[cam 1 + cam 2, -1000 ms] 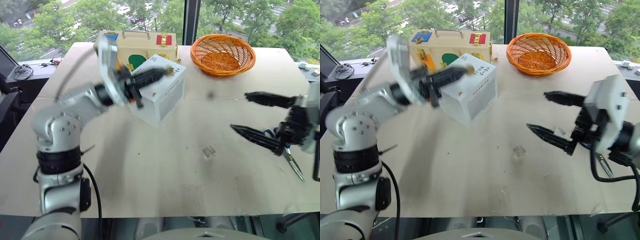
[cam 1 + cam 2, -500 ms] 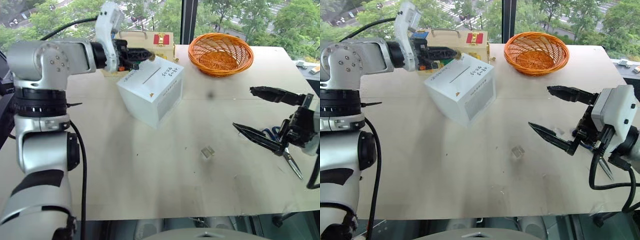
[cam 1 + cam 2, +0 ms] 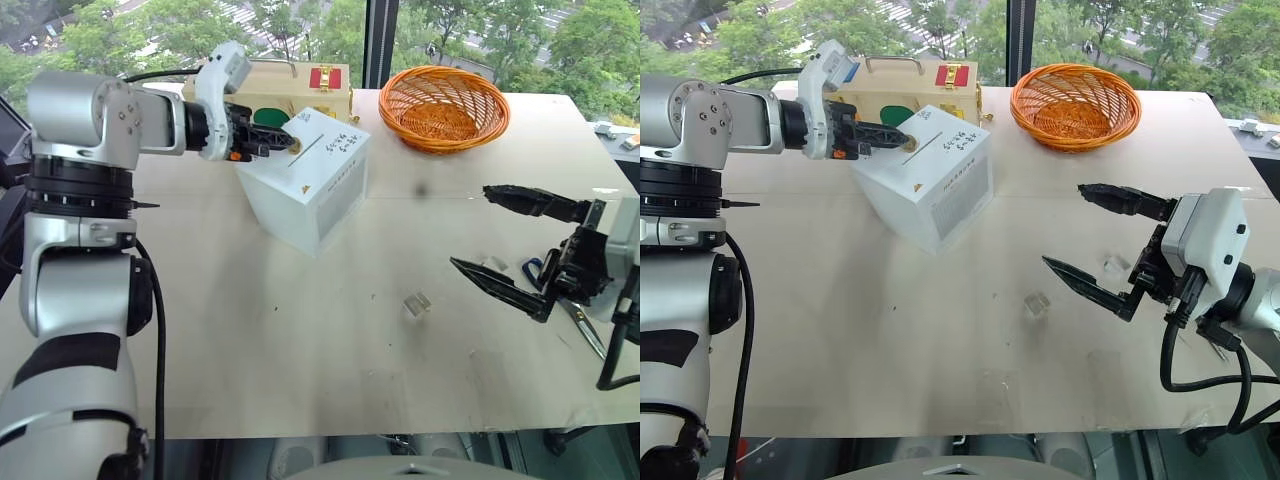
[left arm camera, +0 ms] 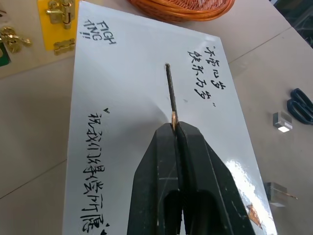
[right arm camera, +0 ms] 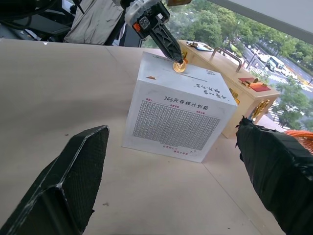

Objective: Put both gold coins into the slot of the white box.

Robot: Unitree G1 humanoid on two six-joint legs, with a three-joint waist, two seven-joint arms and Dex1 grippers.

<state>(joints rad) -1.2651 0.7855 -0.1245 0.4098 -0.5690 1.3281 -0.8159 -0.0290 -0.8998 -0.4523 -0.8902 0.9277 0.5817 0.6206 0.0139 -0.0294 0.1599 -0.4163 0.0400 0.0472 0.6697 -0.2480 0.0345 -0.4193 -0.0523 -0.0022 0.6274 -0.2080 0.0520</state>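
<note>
The white box (image 3: 310, 190) stands tilted near the table's back left, with black handwriting on top and a fine-gridded side (image 5: 173, 125). My left gripper (image 4: 175, 128) is shut on a gold coin (image 4: 173, 117), held edge-on at the near end of the dark slot (image 4: 170, 88). In the right wrist view the gold coin (image 5: 180, 66) touches the box's top under the left gripper (image 5: 172, 53). My right gripper (image 3: 470, 227) hangs wide open over the table's right side, well away from the box, with nothing between its fingers.
A wooden box with coloured panels (image 3: 325, 80) stands right behind the white box. An orange basket (image 3: 444, 108) sits at the back right. Small clear plastic pieces (image 3: 417, 303) lie mid-table, and scissors (image 3: 578, 318) lie under the right gripper near the right edge.
My left gripper has swung forward and down onto the white box's top, bringing the coin to the slot. The right gripper has sunk slightly and stays open.
</note>
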